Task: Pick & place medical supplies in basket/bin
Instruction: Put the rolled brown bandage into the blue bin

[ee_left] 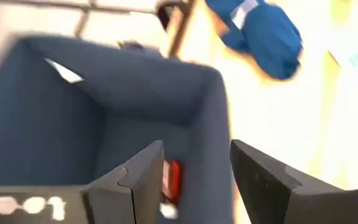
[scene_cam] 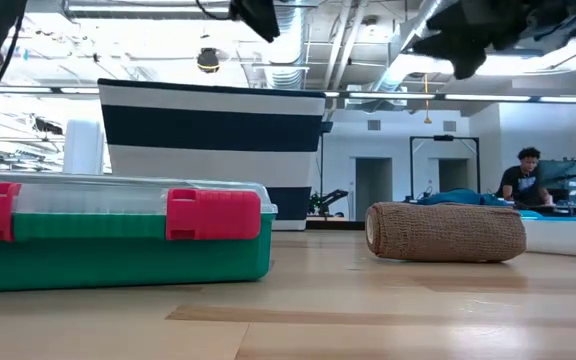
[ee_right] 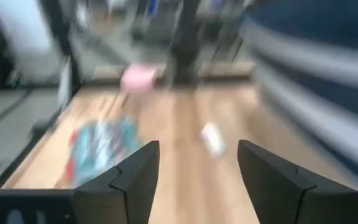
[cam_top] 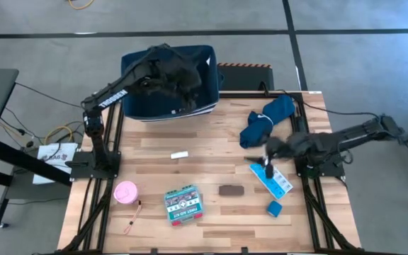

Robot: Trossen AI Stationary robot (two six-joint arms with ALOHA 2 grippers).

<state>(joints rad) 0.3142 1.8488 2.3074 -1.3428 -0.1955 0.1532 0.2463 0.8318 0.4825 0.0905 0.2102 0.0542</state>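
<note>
The navy bin (cam_top: 168, 92) stands at the table's far edge, and its striped wall (scene_cam: 213, 150) shows in the low view. My left gripper (cam_top: 184, 79) (ee_left: 196, 146) hovers open over the bin's right inner wall (ee_left: 213, 118); a small red thing (ee_left: 174, 177) lies inside. My right gripper (cam_top: 268, 163) (ee_right: 197, 144) is open and empty above the far end of the white-and-blue pill strip (cam_top: 273, 181). On the table lie the teal first-aid box (cam_top: 183, 204) (scene_cam: 118, 240), brown oblong (cam_top: 231, 190) (scene_cam: 446, 232), pink roll (cam_top: 125, 191), small blue box (cam_top: 274, 207), sticks (cam_top: 134, 216) and a small white vial (cam_top: 180, 154).
A crumpled blue cloth bag (cam_top: 268, 120) lies at the far right of the table, just beyond my right gripper. The table's black frame rails (cam_top: 310, 191) run along both sides. A person (scene_cam: 528, 178) sits in the room behind.
</note>
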